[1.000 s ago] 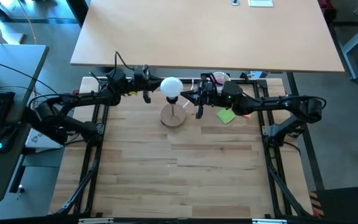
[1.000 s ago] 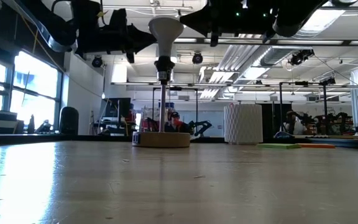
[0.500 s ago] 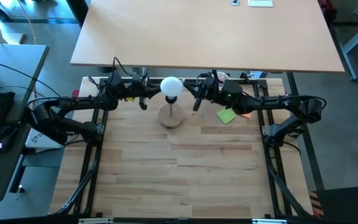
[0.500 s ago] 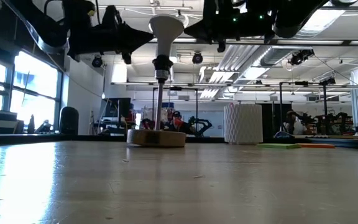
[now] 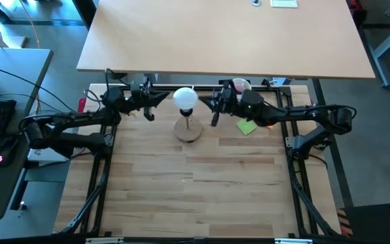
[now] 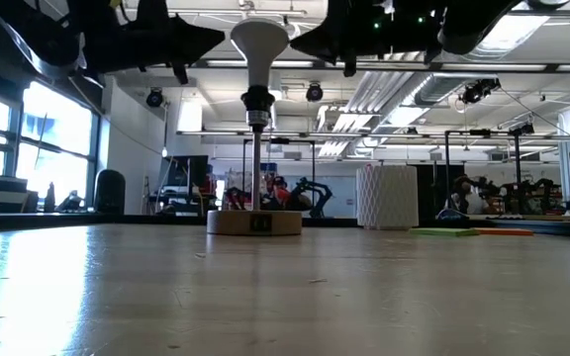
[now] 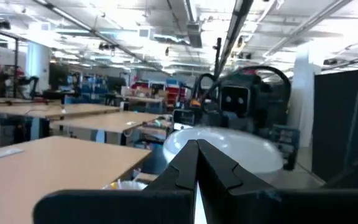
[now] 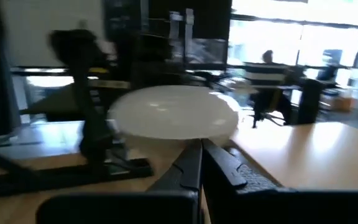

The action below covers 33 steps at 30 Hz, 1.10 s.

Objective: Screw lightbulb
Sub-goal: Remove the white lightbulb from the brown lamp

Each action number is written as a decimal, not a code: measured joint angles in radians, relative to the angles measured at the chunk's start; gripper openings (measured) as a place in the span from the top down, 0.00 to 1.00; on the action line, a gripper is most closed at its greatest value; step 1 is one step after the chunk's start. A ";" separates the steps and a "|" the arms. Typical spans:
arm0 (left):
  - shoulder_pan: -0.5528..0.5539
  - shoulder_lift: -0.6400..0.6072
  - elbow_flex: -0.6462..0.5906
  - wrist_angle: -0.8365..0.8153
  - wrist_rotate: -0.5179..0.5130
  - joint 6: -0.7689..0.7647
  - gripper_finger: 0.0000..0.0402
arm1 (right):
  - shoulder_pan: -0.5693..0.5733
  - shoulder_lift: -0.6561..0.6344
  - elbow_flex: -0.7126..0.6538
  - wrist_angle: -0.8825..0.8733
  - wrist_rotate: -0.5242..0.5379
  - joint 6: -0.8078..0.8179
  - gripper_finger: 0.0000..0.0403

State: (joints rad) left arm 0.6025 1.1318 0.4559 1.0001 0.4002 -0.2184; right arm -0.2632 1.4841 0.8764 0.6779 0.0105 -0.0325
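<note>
Flanking the lightbulb (image 5: 185, 97) seated upright on its stand (image 5: 188, 131), my left gripper (image 5: 161, 100) and right gripper (image 5: 204, 104) both clenched empty; turning it further means opening first, then pinching its globe evenly.

Low view: lightbulb (image 6: 259, 38) whole in frame, globe crown just below the top edge; both arms reduced to dark masses along that edge, claw tips not separable there. High view: bulb leaves the socket and the stem beneath it in sight, the whole wooden disc stand (image 5: 188, 130) shows. Right wrist view: bulb (image 8: 174, 112) smeared, outline soft, screw base hidden. Left wrist view: bulb (image 7: 241, 149) partly behind left claw (image 7: 197, 147); small items on worktop too small to tell
</note>
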 joint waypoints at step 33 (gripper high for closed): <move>-0.101 -0.015 -0.057 -0.015 0.012 -0.024 1.00 | 0.041 0.008 0.000 -0.016 0.195 -0.032 1.00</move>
State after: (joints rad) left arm 0.5015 1.1164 0.3985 0.9851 0.4121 -0.2428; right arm -0.2221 1.4925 0.8761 0.6616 0.2050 -0.0644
